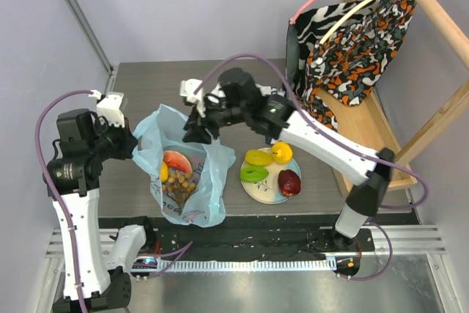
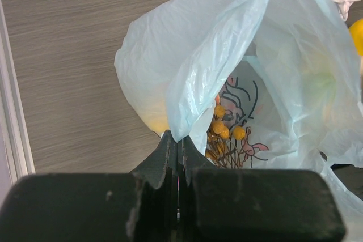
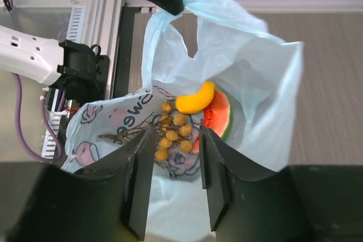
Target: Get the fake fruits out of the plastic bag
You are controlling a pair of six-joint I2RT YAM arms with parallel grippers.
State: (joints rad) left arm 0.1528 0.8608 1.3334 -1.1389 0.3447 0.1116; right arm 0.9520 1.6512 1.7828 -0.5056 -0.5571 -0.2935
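The light-blue plastic bag (image 1: 209, 181) lies open near the table's front. My left gripper (image 2: 176, 140) is shut on its left rim and holds the film up. Inside the bag lie a watermelon slice (image 3: 220, 114), an orange-yellow piece (image 3: 195, 99) and a brownish grape bunch (image 3: 173, 131). My right gripper (image 3: 176, 134) hovers over the bag's mouth, jaws apart, with the grape bunch showing in the gap below them. From above, that gripper (image 1: 196, 131) sits at the bag's far edge. A plate (image 1: 253, 190) to the right carries a lemon (image 1: 281, 152), a red apple (image 1: 289, 181), a green piece and another yellow piece (image 1: 254, 174).
A wooden rack (image 1: 432, 5) stands at the back right, with patterned fabric (image 1: 352, 42) hanging from it on hangers. Purple cables loop off both arms. A metal rail (image 1: 256, 243) runs along the near edge.
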